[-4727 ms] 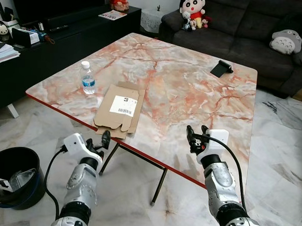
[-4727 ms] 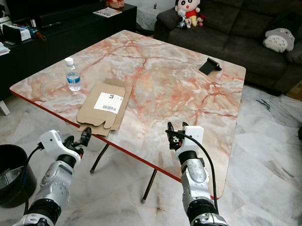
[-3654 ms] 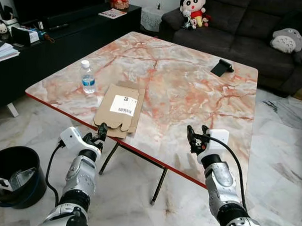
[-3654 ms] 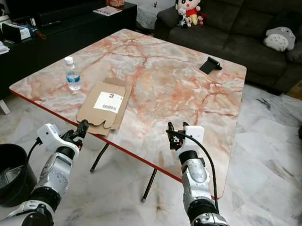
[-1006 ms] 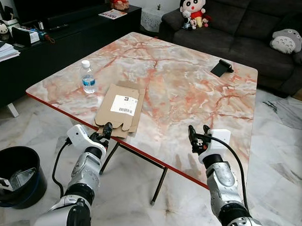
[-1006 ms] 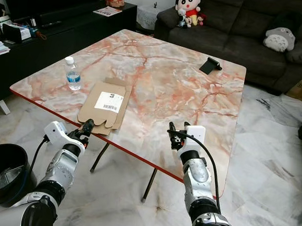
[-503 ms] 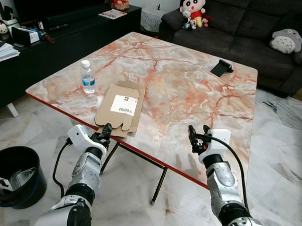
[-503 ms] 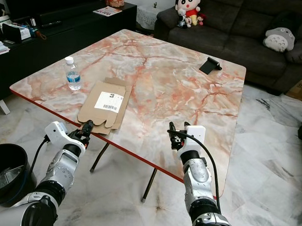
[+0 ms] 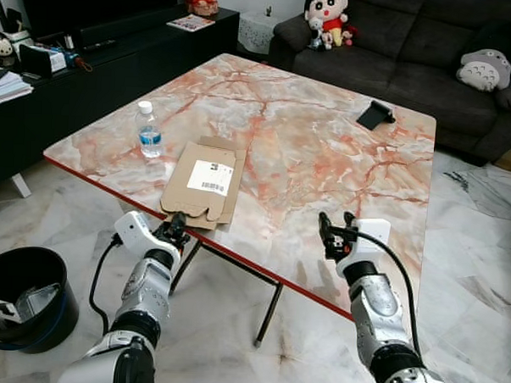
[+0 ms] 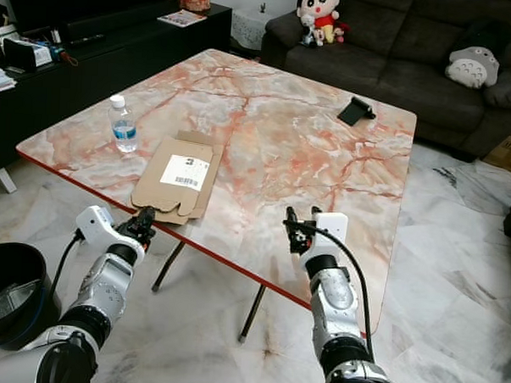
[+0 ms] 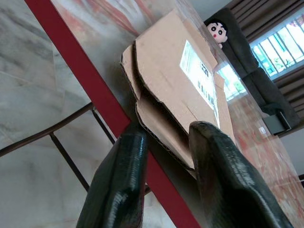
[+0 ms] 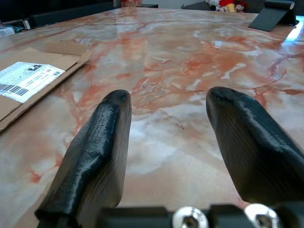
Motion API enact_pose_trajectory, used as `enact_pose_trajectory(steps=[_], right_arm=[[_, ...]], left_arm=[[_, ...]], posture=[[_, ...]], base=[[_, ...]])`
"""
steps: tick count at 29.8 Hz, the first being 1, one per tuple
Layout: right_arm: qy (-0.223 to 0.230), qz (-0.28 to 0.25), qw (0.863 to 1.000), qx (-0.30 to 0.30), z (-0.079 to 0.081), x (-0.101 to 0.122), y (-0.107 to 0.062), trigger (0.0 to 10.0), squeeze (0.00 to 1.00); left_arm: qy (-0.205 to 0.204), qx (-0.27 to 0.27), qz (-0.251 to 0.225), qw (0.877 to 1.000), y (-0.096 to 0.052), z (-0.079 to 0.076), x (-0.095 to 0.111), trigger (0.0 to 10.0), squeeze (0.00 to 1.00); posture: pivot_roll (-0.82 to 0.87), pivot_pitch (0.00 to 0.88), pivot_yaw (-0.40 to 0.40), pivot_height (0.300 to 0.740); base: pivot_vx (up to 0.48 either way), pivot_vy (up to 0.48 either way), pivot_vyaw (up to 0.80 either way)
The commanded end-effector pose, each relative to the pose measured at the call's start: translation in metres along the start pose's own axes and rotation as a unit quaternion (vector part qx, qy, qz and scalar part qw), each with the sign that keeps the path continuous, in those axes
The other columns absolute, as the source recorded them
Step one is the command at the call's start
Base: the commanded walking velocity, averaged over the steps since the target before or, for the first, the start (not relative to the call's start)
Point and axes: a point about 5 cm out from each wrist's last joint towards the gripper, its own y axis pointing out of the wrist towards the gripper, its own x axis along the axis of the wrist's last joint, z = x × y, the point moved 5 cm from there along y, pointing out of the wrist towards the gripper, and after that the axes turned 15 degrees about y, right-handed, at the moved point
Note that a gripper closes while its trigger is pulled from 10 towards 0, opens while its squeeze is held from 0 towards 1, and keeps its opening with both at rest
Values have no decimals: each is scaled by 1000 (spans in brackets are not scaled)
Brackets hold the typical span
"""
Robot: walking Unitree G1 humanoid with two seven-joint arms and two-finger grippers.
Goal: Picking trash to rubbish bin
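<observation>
A flattened cardboard box (image 9: 203,181) with a white label lies on the marble table (image 9: 308,151), its near flaps reaching the red front edge. My left gripper (image 9: 176,226) is just below and in front of those flaps. In the left wrist view the left gripper (image 11: 168,130) is open, its tips level with the table edge and the cardboard (image 11: 180,90) just beyond them. My right gripper (image 9: 332,229) stands open over the table's near right part, holding nothing. A black rubbish bin (image 9: 55,318) stands on the floor at the lower left.
A water bottle (image 9: 148,132) stands left of the cardboard. A black phone stand (image 9: 374,114) sits at the table's far right. Behind are a dark sofa (image 9: 414,54) with plush toys and a black TV cabinet (image 9: 100,57). Thin table legs (image 9: 271,311) run under the front edge.
Over the past seconds my left gripper moved a short way level toward the cardboard's near flaps. The right gripper has stayed in place.
</observation>
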Motion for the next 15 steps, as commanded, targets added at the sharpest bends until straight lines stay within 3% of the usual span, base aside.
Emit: enact_pose_trajectory(steps=[1,15], right_arm=[[-4,0,1000,-4,-4,4,1,10000,0],[-5,0,1000,0,-4,5,2,10000,0]], left_arm=[[-2,-14,-1,1000,4,-11,2,1843,0],[-2,-16,0,1000,4,-13,-1,1529,0]], posture=[[91,0,-122,740],[85,0,-120,740]], base=[[0,0,0],[0,0,0]])
